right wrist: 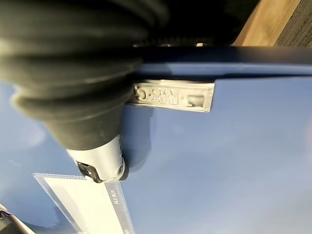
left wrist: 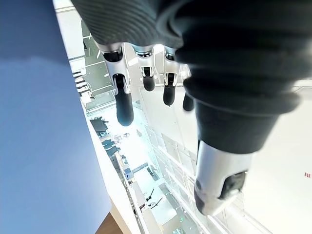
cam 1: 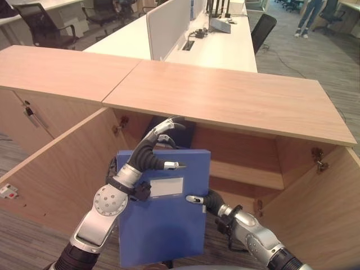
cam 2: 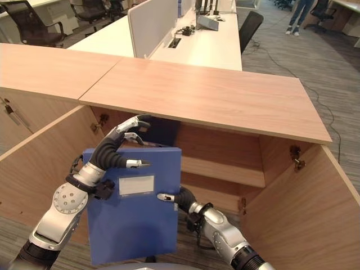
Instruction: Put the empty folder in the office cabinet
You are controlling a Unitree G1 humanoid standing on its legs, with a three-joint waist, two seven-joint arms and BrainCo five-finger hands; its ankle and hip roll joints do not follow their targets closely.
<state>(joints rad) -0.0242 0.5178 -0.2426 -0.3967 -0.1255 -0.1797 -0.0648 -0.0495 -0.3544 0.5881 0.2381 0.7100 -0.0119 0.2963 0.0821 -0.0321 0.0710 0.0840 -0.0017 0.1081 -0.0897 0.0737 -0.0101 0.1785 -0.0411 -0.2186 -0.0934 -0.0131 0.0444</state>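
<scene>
In the left eye view, the blue folder [cam 1: 163,214] stood upright in front of the open cabinet [cam 1: 236,163], held by the right hand alone. The left hand [cam 1: 147,154] lay on its upper left corner, fingers spread and raised clear above the top edge, the thumb on the front. The right hand [cam 1: 209,201] was at the folder's right edge, its thumb on the front; its fingers were hidden behind.

In the left wrist view, the left fingers [left wrist: 124,105] hung apart beside the blue surface.

In the right wrist view, the right thumb [right wrist: 100,163] pressed the folder near its label pocket [right wrist: 87,202].
</scene>
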